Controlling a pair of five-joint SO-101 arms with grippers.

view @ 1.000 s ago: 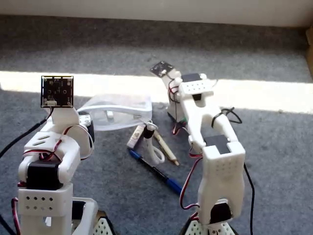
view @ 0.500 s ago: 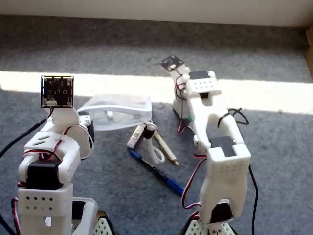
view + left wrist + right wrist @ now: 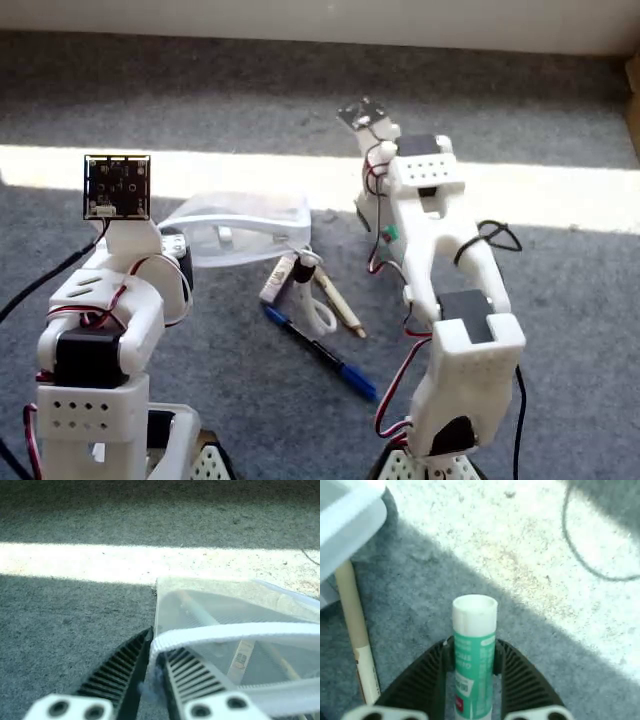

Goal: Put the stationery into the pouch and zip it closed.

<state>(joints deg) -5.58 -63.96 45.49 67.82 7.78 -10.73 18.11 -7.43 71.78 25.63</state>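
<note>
A clear pouch (image 3: 243, 226) with a white zipper band lies open on the grey carpet. My left gripper (image 3: 156, 652) is shut on the band at the pouch's near corner (image 3: 165, 639). In the right wrist view my right gripper (image 3: 474, 649) is shut on a green-and-white glue stick (image 3: 474, 650), held above the carpet to the right of the pouch; a bit of its green (image 3: 388, 235) shows under the right arm. Between the arms lie the pouch's white strap loop, a blue pen (image 3: 322, 352), a pencil (image 3: 340, 303) and a small eraser (image 3: 277, 279).
A sunlit strip (image 3: 540, 195) crosses the carpet behind the arms. The left arm's camera board (image 3: 117, 187) stands up beside the pouch. Wires (image 3: 490, 238) hang off the right arm. The pencil (image 3: 355, 630) and the pouch's corner (image 3: 347, 510) lie close to the glue stick.
The right arm has risen a little, carrying the glue stick. The left arm and pouch have stayed still.
</note>
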